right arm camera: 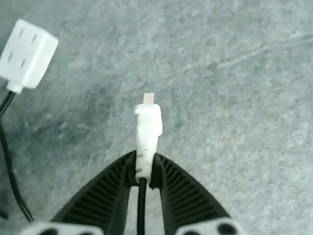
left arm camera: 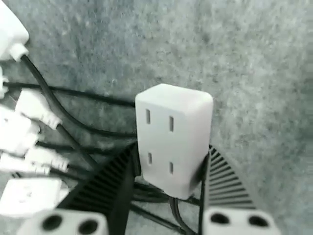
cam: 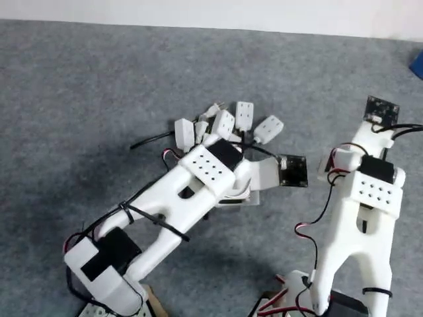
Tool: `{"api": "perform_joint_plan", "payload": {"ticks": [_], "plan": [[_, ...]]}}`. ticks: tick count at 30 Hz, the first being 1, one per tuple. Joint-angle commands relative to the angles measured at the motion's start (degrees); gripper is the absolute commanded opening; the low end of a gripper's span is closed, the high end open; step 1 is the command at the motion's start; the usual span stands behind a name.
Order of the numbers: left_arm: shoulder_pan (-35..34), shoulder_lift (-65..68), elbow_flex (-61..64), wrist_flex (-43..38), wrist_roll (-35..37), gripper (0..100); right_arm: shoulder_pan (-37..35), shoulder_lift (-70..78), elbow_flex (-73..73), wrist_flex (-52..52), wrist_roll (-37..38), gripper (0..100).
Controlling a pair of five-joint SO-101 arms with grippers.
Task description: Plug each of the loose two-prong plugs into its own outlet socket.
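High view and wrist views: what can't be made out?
High view: left arm covers part of the socket pile; count unclear.
Right wrist view: plug edge-on, second prong hidden behind the first.
Left wrist view: cord ends blurred, cut off by the edge; plug or socket unclear.

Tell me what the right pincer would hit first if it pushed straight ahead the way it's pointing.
Probably nothing but grey carpet: the right pincer, shut on a plug, points at bare floor, and the outlet block lies off to one side. Depth is unclear.

worktop (cam: 79, 86): grey cloth, rough, matt
outlet socket (left arm camera: 173, 127): white plastic, smooth
plug (right arm camera: 148, 128): white plastic, metal prong
left tool (left arm camera: 171, 149): black ribbed plastic
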Motion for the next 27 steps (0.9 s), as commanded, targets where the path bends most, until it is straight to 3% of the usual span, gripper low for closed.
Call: {"api": "perform_joint_plan", "payload": {"ticks": [1, 12, 23, 27], "plan": [[-3.91, -3.56, -0.66, 1.67, 0.53, 7, 1.27, -0.92, -3.65, -0.66, -0.7, 0.6], [-9.8, -3.82, -0.57, 2.64, 0.35, 7, 1.45, -0.92, -4.44, -0.57, -1.32, 0.6], [-2.77, -1.98, -0.13, -1.05, 3.69, 8, 1.36, -0.92, -4.44, -0.66, -1.32, 0.6], [-2.95, 4.35, -0.75, -2.29, 4.4, 18, 1.36, -1.01, -4.44, -0.66, -1.14, 0.6]]}}
